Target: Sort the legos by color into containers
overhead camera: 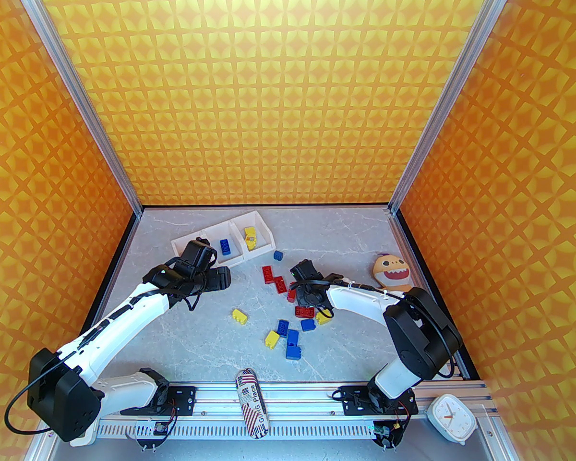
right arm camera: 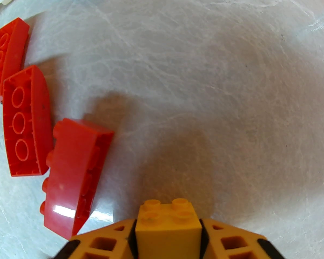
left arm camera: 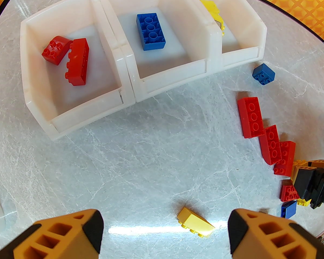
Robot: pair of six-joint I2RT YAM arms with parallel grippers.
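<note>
The grey marble table carries the row of three white containers at its far left. In the left wrist view, the left bin holds two red bricks, the middle bin holds one long blue brick, and the right bin holds yellow pieces.

The left gripper hangs above bare table just in front of the containers. Its jaws are spread wide with nothing between them. A yellow sloped brick lies on the table beneath that gap, nearer the right-hand finger.

The right gripper is at the middle of the table, among the loose legos. Its fingers press on both sides of a small yellow brick, studs facing away. Whether that brick is off the table I cannot tell.

A chain of three red bricks lies just left of this gripper, the nearest close to its left finger. A small blue brick sits near the right bin. More loose legos lie nearer the arm bases.
</note>
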